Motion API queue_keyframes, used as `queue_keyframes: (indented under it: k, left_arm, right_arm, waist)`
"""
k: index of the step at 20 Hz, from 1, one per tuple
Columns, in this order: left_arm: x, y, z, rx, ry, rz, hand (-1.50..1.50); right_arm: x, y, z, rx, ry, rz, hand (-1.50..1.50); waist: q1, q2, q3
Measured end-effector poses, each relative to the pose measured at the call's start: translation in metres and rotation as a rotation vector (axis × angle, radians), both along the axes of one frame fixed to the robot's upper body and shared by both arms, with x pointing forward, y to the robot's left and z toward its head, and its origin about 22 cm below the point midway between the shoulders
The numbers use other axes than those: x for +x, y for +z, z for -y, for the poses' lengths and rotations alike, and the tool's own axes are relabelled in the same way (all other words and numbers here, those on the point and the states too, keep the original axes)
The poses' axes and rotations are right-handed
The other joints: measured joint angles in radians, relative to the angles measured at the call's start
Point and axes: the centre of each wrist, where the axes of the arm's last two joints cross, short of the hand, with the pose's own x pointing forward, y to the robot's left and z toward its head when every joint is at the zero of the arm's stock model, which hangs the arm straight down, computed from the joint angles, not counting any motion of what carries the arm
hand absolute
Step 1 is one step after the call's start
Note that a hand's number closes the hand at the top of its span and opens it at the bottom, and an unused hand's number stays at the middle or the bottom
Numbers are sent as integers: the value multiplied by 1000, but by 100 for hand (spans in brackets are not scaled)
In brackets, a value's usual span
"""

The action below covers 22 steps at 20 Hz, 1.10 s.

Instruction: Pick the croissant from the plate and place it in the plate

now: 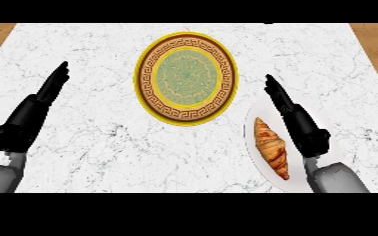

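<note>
A golden-brown croissant [271,148] lies on a plain white plate [255,130] at the lower right of the marble counter. Over that plate's right side my right hand [295,115] stretches out with straight fingers, just beside the croissant and holding nothing. An ornate plate [186,79] with a yellow rim, a brown key-pattern band and a green centre sits at the counter's middle, with nothing on it. My left hand [40,100] rests open at the far left, fingers pointing up and away.
The white marble counter [96,145] fills the view, with wooden floor showing at both upper corners. My grey forearms come in at the lower left and lower right.
</note>
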Motion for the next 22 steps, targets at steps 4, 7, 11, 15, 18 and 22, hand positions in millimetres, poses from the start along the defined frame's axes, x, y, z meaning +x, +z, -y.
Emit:
queue_keyframes:
  k: [4,7,11,15,18,22]
  left_arm:
    - [4,-13,8,-90,58,-47,0]
    - [4,-25,14,-163,96,-103,0]
    - [8,-34,23,-257,142,-171,0]
    - [12,-38,37,-304,163,-211,0]
    - [12,-36,39,-316,176,-224,0]
    - [12,-42,42,-328,188,-235,0]
  right_arm:
    - [17,26,1,-56,208,-9,150]
    - [33,61,8,-204,387,62,150]
    - [50,73,35,-276,382,223,-150]
    - [55,55,77,-262,480,225,-150]
    - [56,51,96,-352,574,229,-150]
    - [59,58,103,-494,646,244,-150]
  waist:
    - [4,-9,22]
    - [27,-18,23]
    - [19,-17,30]
    - [14,-13,35]
    - [12,-15,36]
    - [5,-17,36]
